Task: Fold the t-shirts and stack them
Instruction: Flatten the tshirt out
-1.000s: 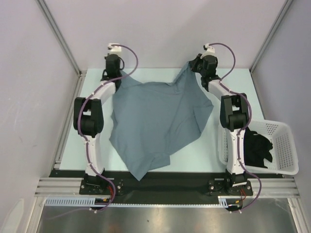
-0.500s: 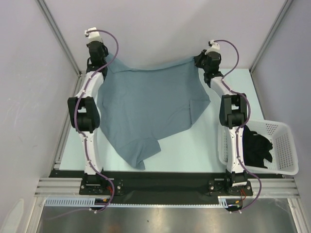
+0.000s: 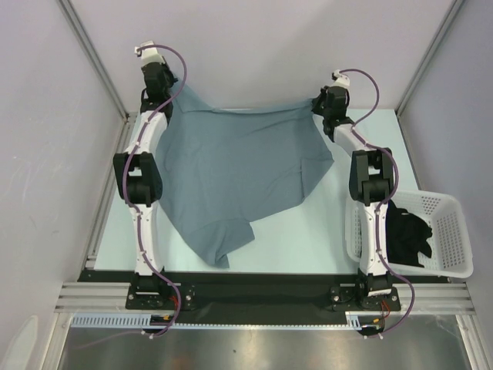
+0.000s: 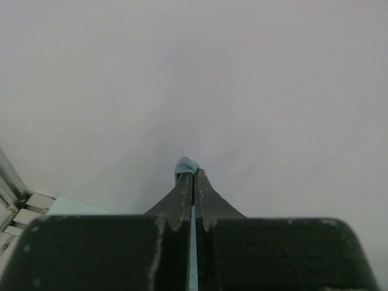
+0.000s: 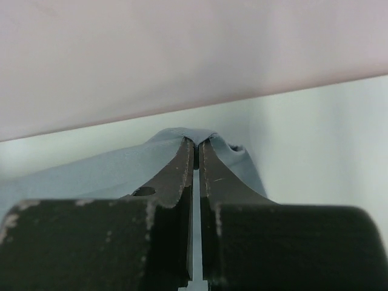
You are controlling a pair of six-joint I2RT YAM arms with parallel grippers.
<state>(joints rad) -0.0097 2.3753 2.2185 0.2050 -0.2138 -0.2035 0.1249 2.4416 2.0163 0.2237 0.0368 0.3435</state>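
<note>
ok so starting at the business end: my left gripper [image 4: 193, 177] has its jaws pressed right together, and there's a little nub of blue-grey cloth poking out past the tips in the middle of the left wrist view. So it's pinched on fabric, nothing but blank wall behind it. My right gripper [image 5: 197, 143] is the same deal, jaws clamped tight with a fold of the same cloth bunched over the tips and trailing off to the left of that frame.

What I'm holding is the grey-blue t-shirt [image 3: 239, 169]. From the overhead camera, I've got one edge of it strung between the two grippers along the top of the frame, left one up in the upper left, right one in the upper right and a bit lower. That edge looks a bit saggy. The rest hangs and drapes down over the table [image 3: 308, 239], with a rumpled tail ending near the lower middle.

Progress-wise, I'd say we're early. This shirt is spread out, not folded, no creases made that I can see. The black t-shirt [image 3: 408, 235] is sitting in a heap inside the white lattice basket [image 3: 456, 223] at the lower right, untouched. No stack anywhere. So what's left: lay this one flat, fold it, then fetch the black one, fold it, and stack them.
</note>
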